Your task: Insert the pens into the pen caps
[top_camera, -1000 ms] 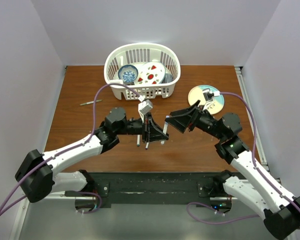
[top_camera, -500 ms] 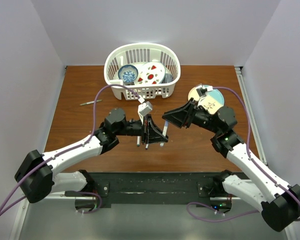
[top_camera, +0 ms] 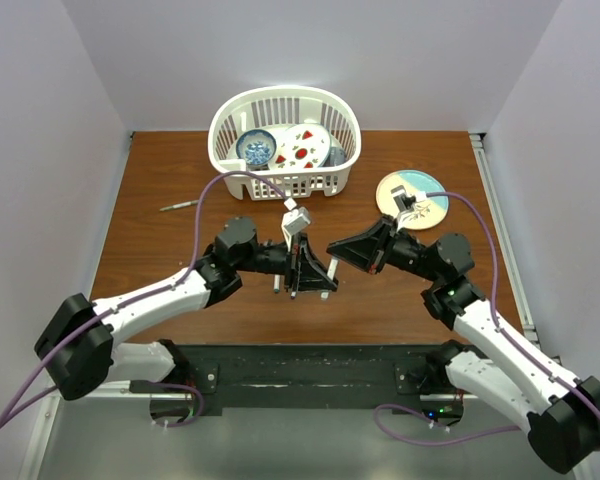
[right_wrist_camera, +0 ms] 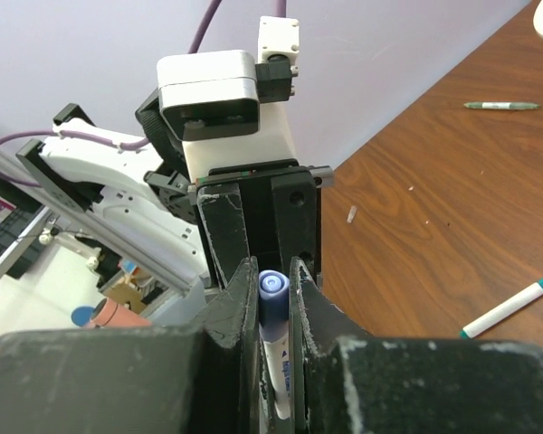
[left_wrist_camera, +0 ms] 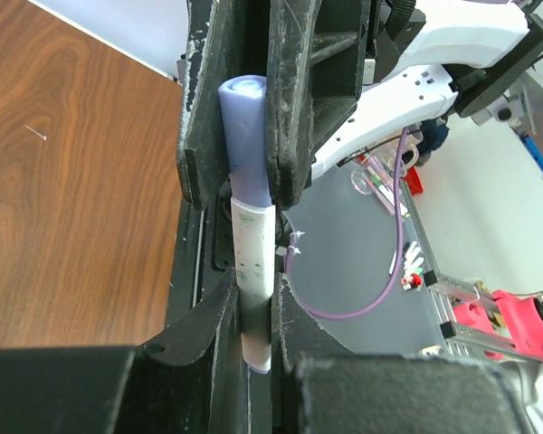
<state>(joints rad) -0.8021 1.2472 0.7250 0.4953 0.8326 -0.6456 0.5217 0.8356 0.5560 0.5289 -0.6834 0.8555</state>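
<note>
A white-barrelled pen (left_wrist_camera: 253,262) with a bluish-purple pen cap (left_wrist_camera: 243,136) on its far end is held between both grippers above the table's middle. My left gripper (left_wrist_camera: 256,303) is shut on the barrel. My right gripper (right_wrist_camera: 273,276) is shut on the pen cap (right_wrist_camera: 273,291), and its black fingers (left_wrist_camera: 308,90) show clamped round the cap in the left wrist view. From above, the left gripper (top_camera: 305,268) and right gripper (top_camera: 337,246) meet tip to tip. Another pen (right_wrist_camera: 511,307) with a green end lies on the table, and a thin grey pen (top_camera: 181,205) lies far left.
A white basket (top_camera: 227,115) holding dishes stands at the back centre. A round plate (top_camera: 435,210) lies at the right, behind the right arm. A tiny pale piece (right_wrist_camera: 350,214) rests on the wood. Short white sticks (top_camera: 277,284) show beneath the left gripper.
The right gripper was open a second ago; it has moved left to the left gripper and closed on the capped end of the pen. The left arm shifted slightly.
</note>
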